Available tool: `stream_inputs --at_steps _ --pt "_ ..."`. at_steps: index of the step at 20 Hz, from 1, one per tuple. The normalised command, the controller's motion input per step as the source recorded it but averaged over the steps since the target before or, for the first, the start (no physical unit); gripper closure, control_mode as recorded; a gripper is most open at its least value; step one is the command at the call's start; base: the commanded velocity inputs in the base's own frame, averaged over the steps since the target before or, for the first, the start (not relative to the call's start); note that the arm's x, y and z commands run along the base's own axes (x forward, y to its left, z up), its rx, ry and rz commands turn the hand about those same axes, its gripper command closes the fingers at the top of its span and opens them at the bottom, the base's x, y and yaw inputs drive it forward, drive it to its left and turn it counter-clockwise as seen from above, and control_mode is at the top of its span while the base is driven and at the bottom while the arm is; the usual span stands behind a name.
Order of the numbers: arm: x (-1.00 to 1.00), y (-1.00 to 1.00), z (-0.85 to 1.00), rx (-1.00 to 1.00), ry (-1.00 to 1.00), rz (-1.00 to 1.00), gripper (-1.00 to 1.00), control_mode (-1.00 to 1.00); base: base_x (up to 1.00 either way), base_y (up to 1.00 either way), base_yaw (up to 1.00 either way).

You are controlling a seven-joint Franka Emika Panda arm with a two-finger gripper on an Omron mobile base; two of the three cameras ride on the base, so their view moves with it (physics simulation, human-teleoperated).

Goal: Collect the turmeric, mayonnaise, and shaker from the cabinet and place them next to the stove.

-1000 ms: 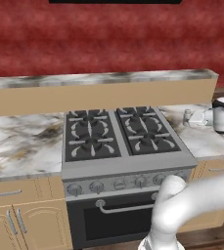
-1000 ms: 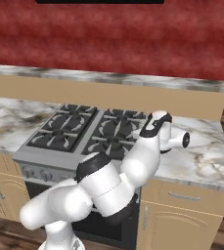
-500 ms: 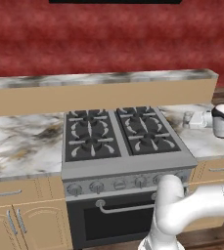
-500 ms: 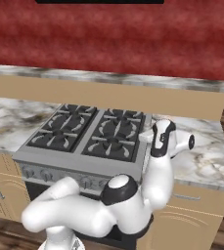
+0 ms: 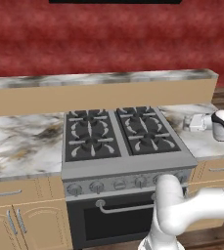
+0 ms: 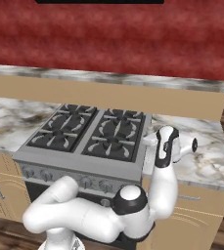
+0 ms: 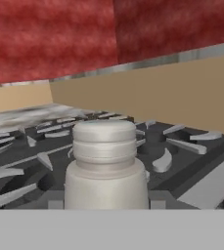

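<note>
The gripper's fingers are clamping the shaker (image 7: 105, 166), a pale grey cylinder with a ridged silvery cap, from both sides. The gripper (image 5: 195, 122) is holding it over the marble counter (image 5: 204, 144), just right of the black stove (image 5: 118, 136).

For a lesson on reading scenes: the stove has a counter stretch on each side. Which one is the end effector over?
The counter right of the stove. The end effector holds the shaker above it, just past the stove.
</note>
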Motion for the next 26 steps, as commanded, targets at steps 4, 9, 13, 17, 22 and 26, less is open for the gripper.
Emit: stream_inputs --at_steps 4,9,13,17,22,26 --pt "0.02 -0.16 -0.25 0.0 -0.02 0.02 1.0 -1.0 0.0 0.0 0.0" --pt "0.08 -0.05 -0.3 0.0 -0.01 0.03 1.0 -1.0 0.0 0.0 0.0" --pt "0.13 0.0 -0.33 0.0 0.0 0.05 1.0 -1.0 0.0 0.0 0.0" --pt "0.11 -0.06 -0.3 0.0 -0.01 0.06 1.0 -1.0 0.0 0.0 0.0" --pt "0.1 -0.19 -0.25 0.0 -0.04 0.09 1.0 -1.0 0.0 0.0 0.0" --pt "0.13 -0.28 -0.08 0.0 -0.04 0.12 1.0 -1.0 0.0 0.0 0.0"
